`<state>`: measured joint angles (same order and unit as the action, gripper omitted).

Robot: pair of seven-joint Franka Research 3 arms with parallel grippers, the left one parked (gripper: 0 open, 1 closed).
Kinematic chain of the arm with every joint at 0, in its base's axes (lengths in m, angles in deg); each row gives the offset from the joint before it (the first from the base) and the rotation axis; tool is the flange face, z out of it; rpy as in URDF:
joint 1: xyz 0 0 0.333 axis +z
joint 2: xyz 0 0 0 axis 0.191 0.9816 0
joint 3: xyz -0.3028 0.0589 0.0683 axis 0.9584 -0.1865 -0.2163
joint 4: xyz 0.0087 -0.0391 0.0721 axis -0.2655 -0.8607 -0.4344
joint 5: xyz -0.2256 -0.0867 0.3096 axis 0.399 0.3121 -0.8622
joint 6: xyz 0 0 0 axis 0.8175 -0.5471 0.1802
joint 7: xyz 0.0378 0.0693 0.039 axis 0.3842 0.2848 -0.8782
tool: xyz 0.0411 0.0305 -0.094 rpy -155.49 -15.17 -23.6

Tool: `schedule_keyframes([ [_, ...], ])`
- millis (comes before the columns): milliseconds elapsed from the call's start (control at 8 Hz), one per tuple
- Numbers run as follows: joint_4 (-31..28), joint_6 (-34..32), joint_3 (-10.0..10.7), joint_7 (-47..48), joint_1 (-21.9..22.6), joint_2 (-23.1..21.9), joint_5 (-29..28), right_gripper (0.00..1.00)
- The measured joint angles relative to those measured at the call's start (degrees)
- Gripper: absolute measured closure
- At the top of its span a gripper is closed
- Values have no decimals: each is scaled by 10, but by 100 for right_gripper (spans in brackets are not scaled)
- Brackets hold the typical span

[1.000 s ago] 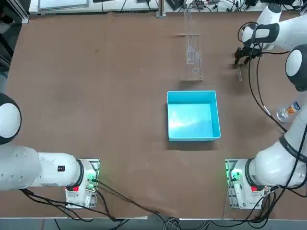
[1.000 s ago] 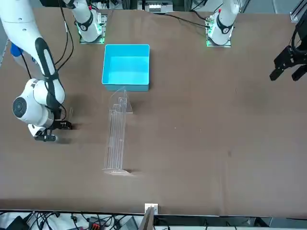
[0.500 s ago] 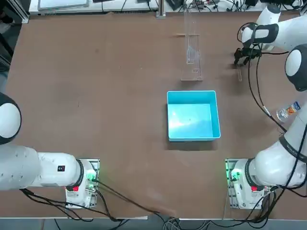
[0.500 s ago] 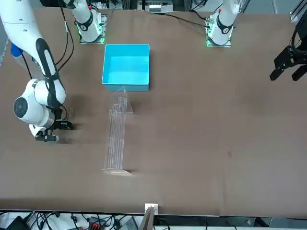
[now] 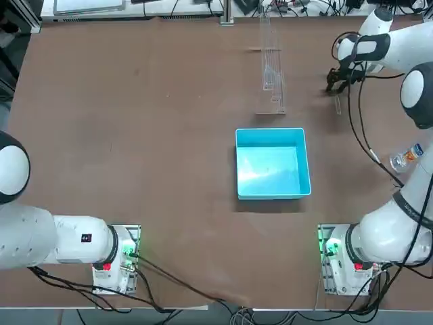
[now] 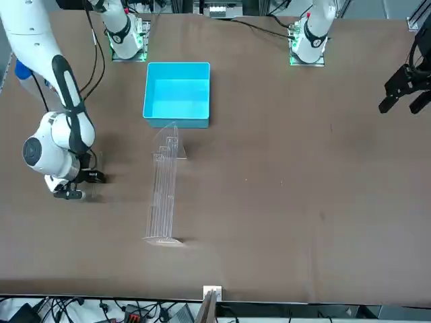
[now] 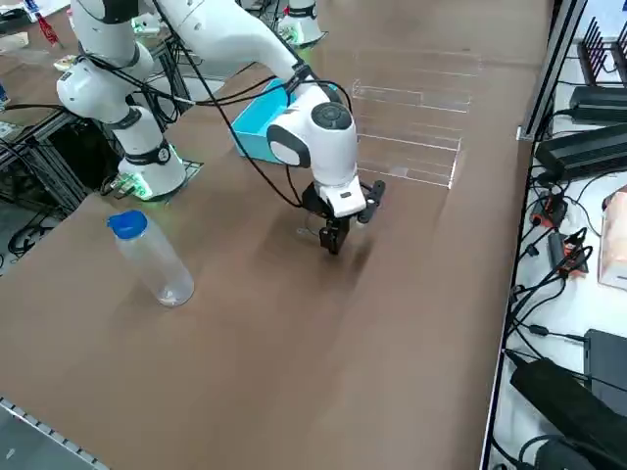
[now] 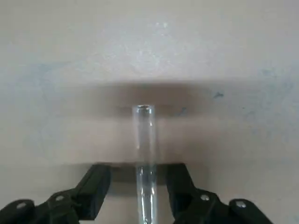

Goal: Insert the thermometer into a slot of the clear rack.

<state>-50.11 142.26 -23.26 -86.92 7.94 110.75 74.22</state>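
The thermometer (image 8: 144,140) is a thin clear glass stick lying flat on the brown table, at the far right in the top view (image 5: 337,103). My right gripper (image 8: 139,177) is down at the table over one end of it, its black fingers (image 8: 97,179) straddling the stick with a gap on each side, so it is open. From above the gripper (image 5: 335,82) sits right of the clear rack (image 5: 270,68). The rack (image 6: 163,192) stands upright, a long transparent frame beyond the blue box.
A bright blue square box (image 5: 272,162) sits mid-table, nearer the arm bases than the rack. A small clear bottle (image 5: 404,157) with a blue cap (image 7: 149,257) stands near the table's right edge. Cables trail from the right arm over the table.
The right gripper has shifted slightly toward the rack and settled lower over the thermometer, and its fingers have narrowed around it. Rack, box and bottle have not moved.
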Motion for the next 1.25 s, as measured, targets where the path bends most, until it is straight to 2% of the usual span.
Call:
schedule_keyframes([
  [125,0,0,0,0,0,0,0,27],
  [250,0,1,1,0,0,-1,0,37],
  [375,0,1,1,-1,-1,-1,0,41],
  [500,0,1,1,-3,-1,-1,0,49],
  [625,0,1,1,-3,-1,-2,0,64],
  [875,0,-2,0,-5,0,-8,-1,76],
  [1250,0,1,-1,-8,0,-6,-1,78],
])
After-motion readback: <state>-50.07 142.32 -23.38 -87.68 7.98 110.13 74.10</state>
